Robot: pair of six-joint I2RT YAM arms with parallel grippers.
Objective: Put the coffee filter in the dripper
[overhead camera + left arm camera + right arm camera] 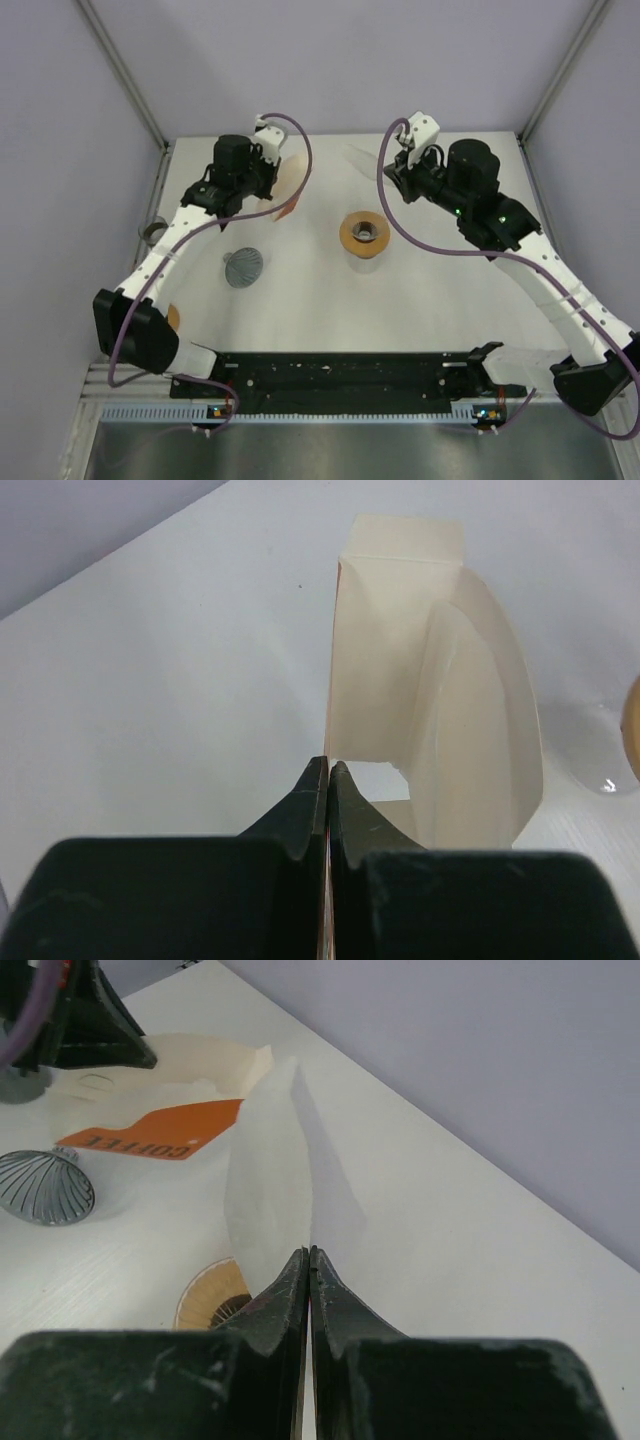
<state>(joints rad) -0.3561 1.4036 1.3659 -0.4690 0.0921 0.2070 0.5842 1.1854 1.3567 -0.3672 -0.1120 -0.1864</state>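
My right gripper (309, 1252) is shut on the edge of a white paper coffee filter (268, 1175) and holds it up above the table, at the back right of the dripper (365, 235). The dripper has a wooden collar with a dark ribbed inside and also shows low in the right wrist view (208, 1298). My left gripper (328, 765) is shut on the thin side wall of the cream filter box (390, 650), which has an orange label (160, 1132). More white filters (470, 730) stand inside it. In the top view the left gripper (270, 188) is at the back left, the right gripper (397, 182) at the back middle.
A wire-mesh cone (243, 266) lies on the table in front of the left gripper, also in the right wrist view (40, 1185). A small glass cup (154, 232) stands at the left edge. Lavender-grey walls and metal posts enclose the table.
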